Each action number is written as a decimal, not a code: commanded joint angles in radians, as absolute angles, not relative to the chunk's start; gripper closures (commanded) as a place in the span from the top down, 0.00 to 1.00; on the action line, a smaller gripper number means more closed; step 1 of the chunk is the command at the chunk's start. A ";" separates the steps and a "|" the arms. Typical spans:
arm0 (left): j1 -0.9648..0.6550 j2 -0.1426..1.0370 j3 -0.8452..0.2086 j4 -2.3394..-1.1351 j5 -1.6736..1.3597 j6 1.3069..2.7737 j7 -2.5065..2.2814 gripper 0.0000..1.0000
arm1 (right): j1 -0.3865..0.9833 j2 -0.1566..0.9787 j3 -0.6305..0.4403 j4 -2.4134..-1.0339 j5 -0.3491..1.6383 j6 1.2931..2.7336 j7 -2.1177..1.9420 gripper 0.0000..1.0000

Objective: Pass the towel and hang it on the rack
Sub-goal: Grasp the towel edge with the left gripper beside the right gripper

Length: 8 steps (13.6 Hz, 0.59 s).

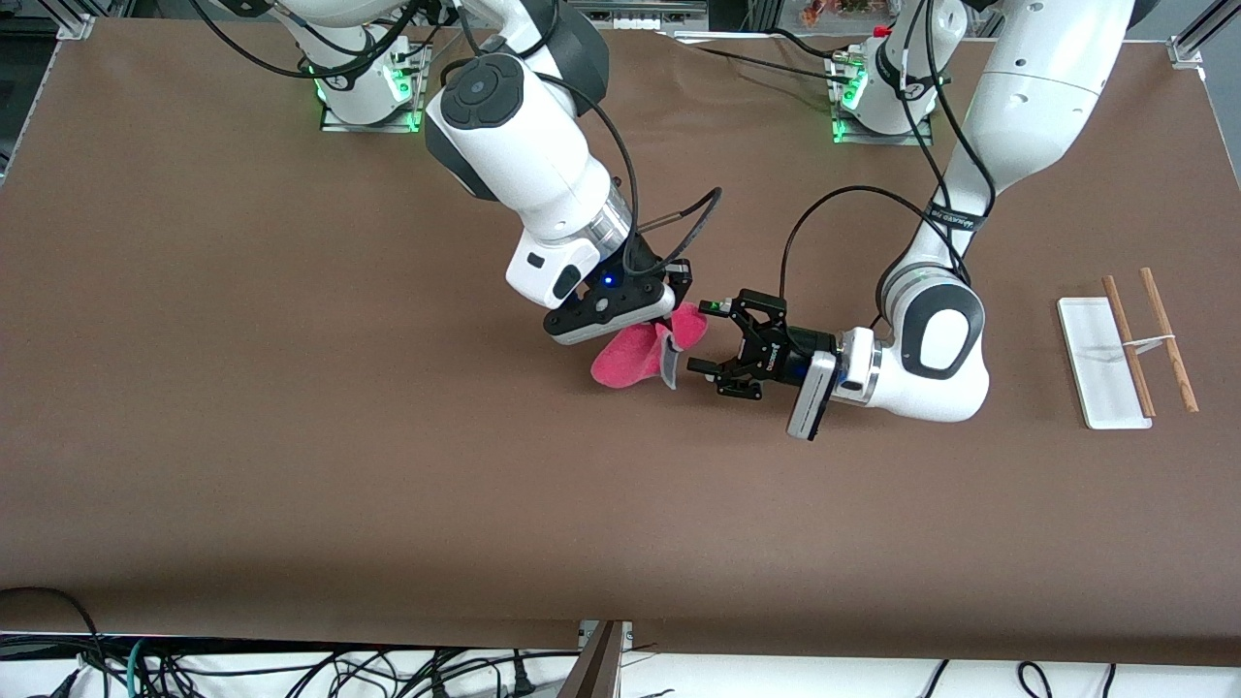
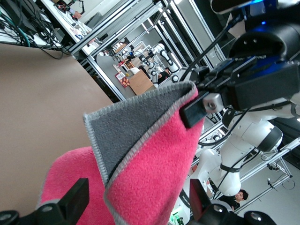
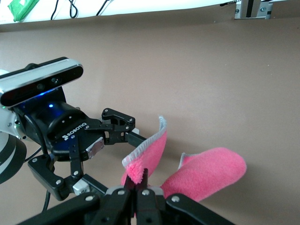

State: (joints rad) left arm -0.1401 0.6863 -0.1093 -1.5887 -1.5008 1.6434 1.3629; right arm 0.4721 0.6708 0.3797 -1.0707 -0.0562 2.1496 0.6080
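Held up over the middle of the table (image 1: 291,436): the towel (image 1: 630,357), bright pink-red with a grey back and thin grey edging, pinched at one corner by the right gripper (image 1: 676,312), fingers clenched tight on the fabric. Drooping from that grip in a loose fold, lower lobe hanging toward 7 o'clock in the front view, grey edge turned outward.

Just beside the towel, at its 3 o'clock in the front view: the left gripper (image 1: 706,337), lying level and pointing at the cloth, fingers (image 1: 715,307) spread wide, one above and one below the towel's near edge, not gripping anything. Seen from the left wrist view, the towel (image 2: 150,154) fills the space between the two dark finger tips, with the right gripper (image 2: 201,105) clamped on its upper corner. From the right wrist view, the left gripper (image 3: 136,161) open around the folded pink edge (image 3: 150,152).

Toward the left arm's end of the table, at 3 o'clock from both grippers and well apart: the rack (image 1: 1129,349), white flat base, two thin brown rods, a thin white crosspiece, bare of cloth
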 commanded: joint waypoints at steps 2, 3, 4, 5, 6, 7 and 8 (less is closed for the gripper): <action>-0.141 0.673 -0.114 -1.609 -1.548 1.629 1.410 0.69 | 0.471 0.666 0.383 -1.063 -0.052 2.149 0.618 0.00; -0.140 0.672 -0.120 -1.609 -1.548 1.629 1.411 0.66 | 0.471 0.666 0.383 -1.063 -0.052 2.149 0.618 0.00; -0.138 0.672 -0.129 -1.609 -1.549 1.629 1.413 0.65 | 0.471 0.666 0.383 -1.063 -0.052 2.149 0.617 0.00; -0.138 0.672 -0.129 -1.609 -1.549 1.629 1.413 0.64 | 0.471 0.667 0.383 -1.063 -0.052 2.149 0.617 0.00; -0.137 0.673 -0.129 -1.609 -1.549 1.629 1.413 0.62 | 0.471 0.666 0.383 -1.063 -0.052 2.149 0.617 0.00; -0.137 0.672 -0.130 -1.609 -1.549 1.629 1.413 0.58 | 0.471 0.667 0.383 -1.063 -0.052 2.149 0.617 0.00; -0.137 0.672 -0.130 -1.609 -1.549 1.629 1.413 0.55 | 0.471 0.666 0.383 -1.063 -0.052 2.149 0.617 0.00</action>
